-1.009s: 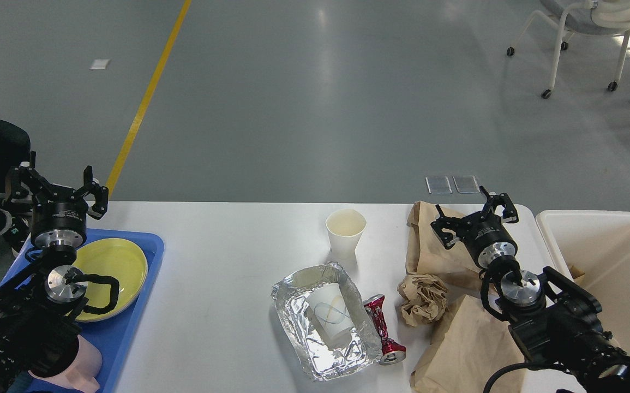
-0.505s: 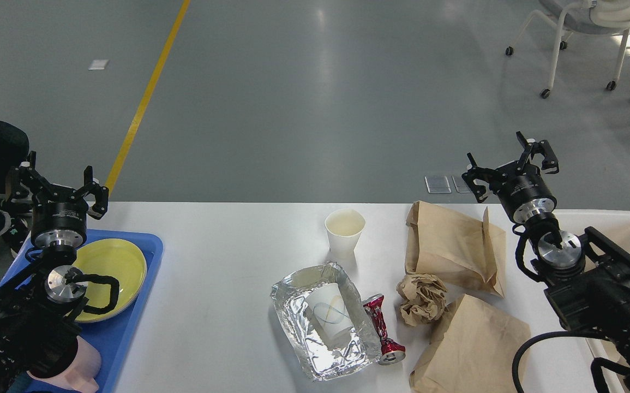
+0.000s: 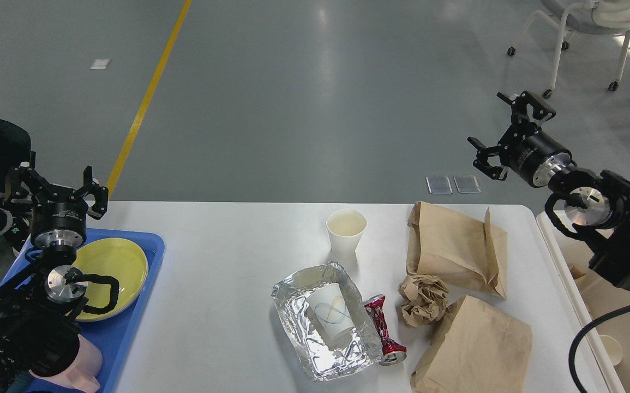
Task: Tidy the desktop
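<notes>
Left gripper (image 3: 53, 188): raised over the far left corner of the tabletop (image 3: 227, 262), jaws spread wide, holding nothing.

Blue plastic tray (image 3: 148, 273): lies at the left end of the tabletop, partly hidden by the left arm. It carries a yellow plate (image 3: 121, 262) and, toward the near edge, a pink cup (image 3: 88, 360) that the arm partly covers.

Tabletop: large, white, with rounded corners; it fills the lower middle of the view and runs from the tray to the bin.

White paper cup (image 3: 346, 232): stands upright and empty near the far edge, at centre.

Foil tray (image 3: 293, 297): crumpled aluminium, lies just nearer than the upright cup. A second paper cup (image 3: 330, 316), printed with a looping line, lies inside it.

Crushed red can (image 3: 383, 327): lies against the right wall of the foil tray.

Crumpled brown paper ball (image 3: 423, 299): sits just right of the can, between the two bags.

Brown paper bag (image 3: 454, 248): lies flat toward the far right corner. Another brown paper bag (image 3: 475, 346) lies flat at the near edge.

Right gripper (image 3: 503, 134): held high beyond the far right corner of the tabletop, jaws open, empty.

Cream-white bin (image 3: 576, 305): stands beside the right end of the tabletop, under the right arm.
</notes>
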